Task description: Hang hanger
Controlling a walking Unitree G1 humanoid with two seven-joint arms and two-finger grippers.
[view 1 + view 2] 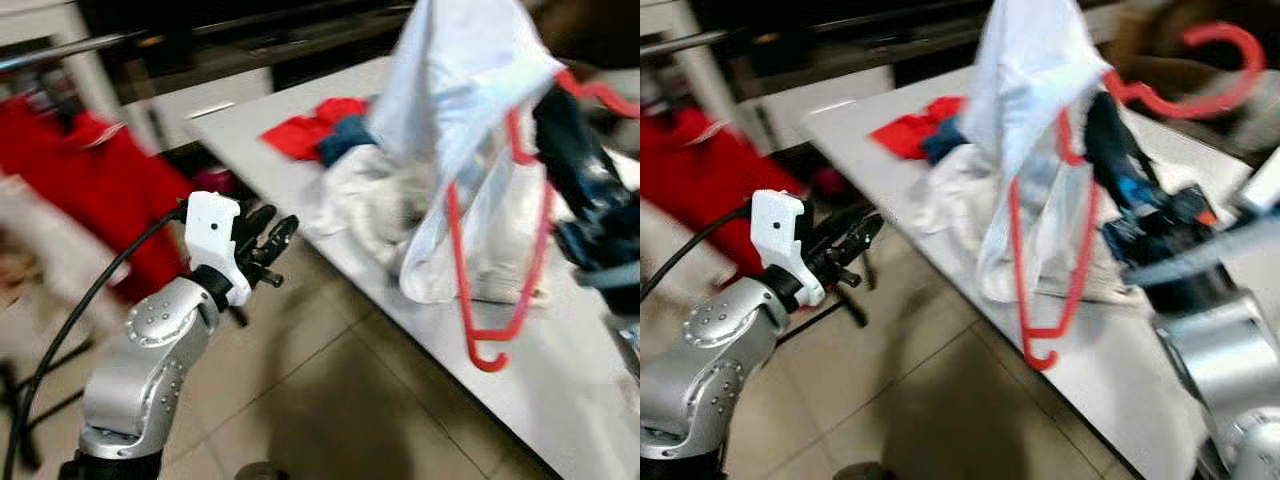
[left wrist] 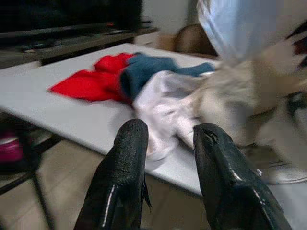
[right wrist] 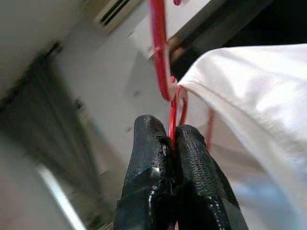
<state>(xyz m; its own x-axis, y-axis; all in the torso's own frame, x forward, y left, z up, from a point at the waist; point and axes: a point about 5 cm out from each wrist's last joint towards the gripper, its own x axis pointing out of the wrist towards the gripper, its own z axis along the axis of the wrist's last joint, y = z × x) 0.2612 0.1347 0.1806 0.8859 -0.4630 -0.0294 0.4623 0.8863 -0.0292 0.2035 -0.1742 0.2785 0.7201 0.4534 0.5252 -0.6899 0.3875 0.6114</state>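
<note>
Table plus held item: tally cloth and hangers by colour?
Red cloth: 1
Blue cloth: 1
White cloth on hanger: 1
White pile on table: 1, pieces not separable
Red hanger, in right gripper: 1
Total: 5

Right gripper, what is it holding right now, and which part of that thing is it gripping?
The right gripper is shut on the red hanger, pinching its thin neck just below the hook, with a white garment draped on it.
</note>
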